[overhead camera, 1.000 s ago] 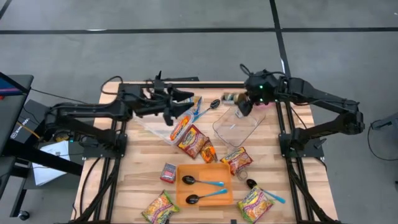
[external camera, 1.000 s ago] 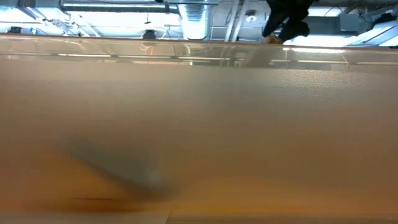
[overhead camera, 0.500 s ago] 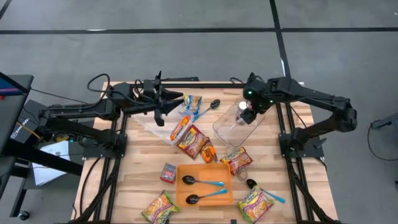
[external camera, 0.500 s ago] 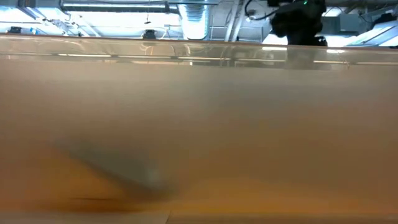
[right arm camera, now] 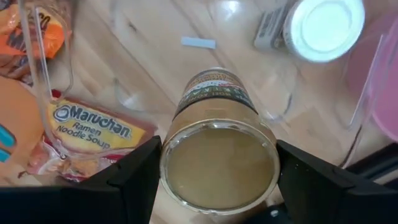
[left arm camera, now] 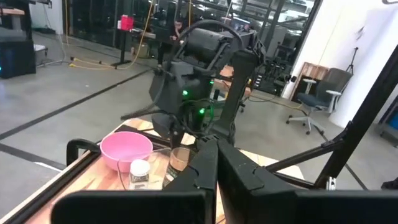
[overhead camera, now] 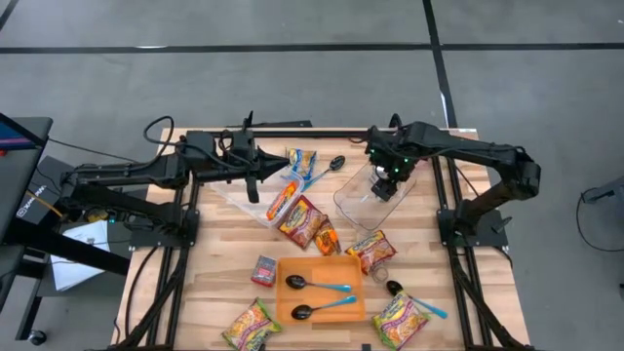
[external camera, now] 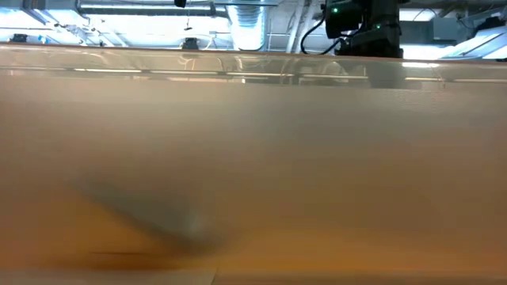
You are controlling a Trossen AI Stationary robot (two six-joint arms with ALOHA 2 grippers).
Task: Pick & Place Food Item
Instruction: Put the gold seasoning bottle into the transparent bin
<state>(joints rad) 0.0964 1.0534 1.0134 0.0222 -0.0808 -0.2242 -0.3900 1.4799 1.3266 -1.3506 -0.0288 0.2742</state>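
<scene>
My right gripper [overhead camera: 386, 182] is shut on a small jar [right arm camera: 217, 155] with a tan lid and a dark label. It holds the jar over the clear plastic container [overhead camera: 363, 202] at the table's far right. The jar also shows in the left wrist view [left arm camera: 180, 160]. My left gripper [overhead camera: 278, 156] is shut and empty, above the table's far left part, pointing toward the right arm; its fingers meet in the left wrist view [left arm camera: 217, 163]. The low view shows only the right arm's wrist [external camera: 360, 28]. My right gripper pinches the jar between its two fingers, one on each side of the jar's wall just below the lid [right arm camera: 171, 158]. The fingers come from above, pointing down, and the lid faces up at the wrist camera. Whether the jar's bottom rests on the container, I cannot tell.
A second jar with a white lid [right arm camera: 323, 28] and a pink bowl [left arm camera: 126, 148] stand at the far right corner. Ramen packs [overhead camera: 302, 222] lie mid-table, one beside the container [right arm camera: 87, 130]. An orange tray [overhead camera: 320, 263] with two spoons sits near the front and blocks the low view.
My right gripper has swung from the far right corner toward the table's near side with the jar and turned about, so the jar now hangs over the clear container. My left gripper has drawn back toward the table's left edge.
</scene>
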